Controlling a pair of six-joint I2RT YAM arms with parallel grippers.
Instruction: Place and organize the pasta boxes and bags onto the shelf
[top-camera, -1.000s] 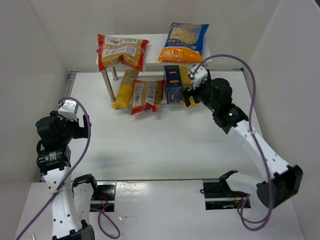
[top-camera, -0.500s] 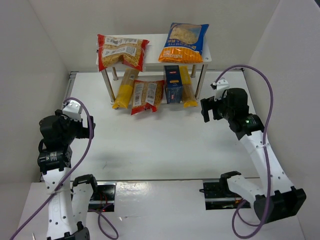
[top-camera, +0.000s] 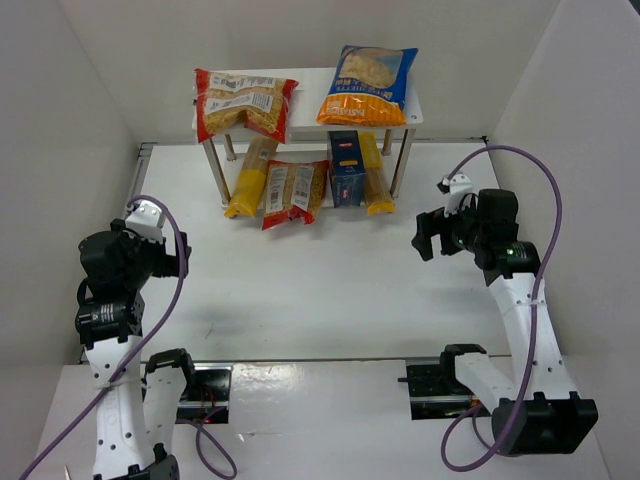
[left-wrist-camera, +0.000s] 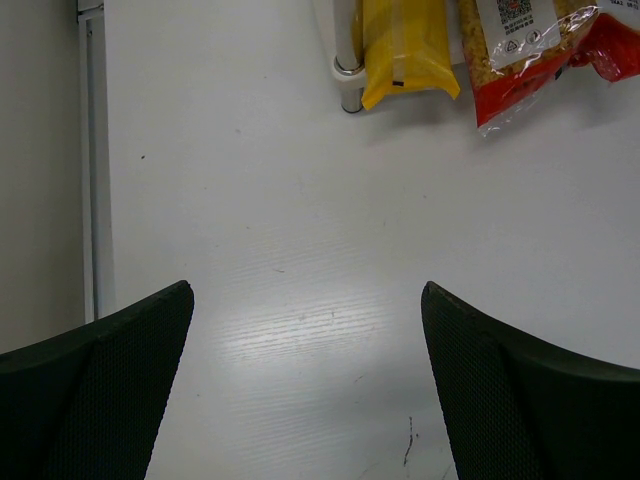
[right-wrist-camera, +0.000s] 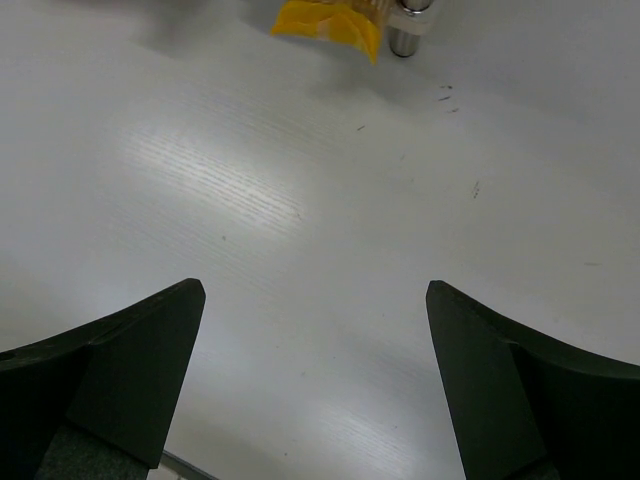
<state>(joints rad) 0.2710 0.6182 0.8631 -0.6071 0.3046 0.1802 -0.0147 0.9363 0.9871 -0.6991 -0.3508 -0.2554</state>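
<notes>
Spread end effector (left-wrist-camera: 307, 300) faces yellow bag (left-wrist-camera: 405, 45) and red-edged bag (left-wrist-camera: 535, 45).

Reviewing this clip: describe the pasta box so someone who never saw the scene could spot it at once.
Find the white shelf at the far side of the table. Under its right half, the box sits between a red-edged clear bag and a long yellow bag. It is the only dark blue cardboard item.
</notes>
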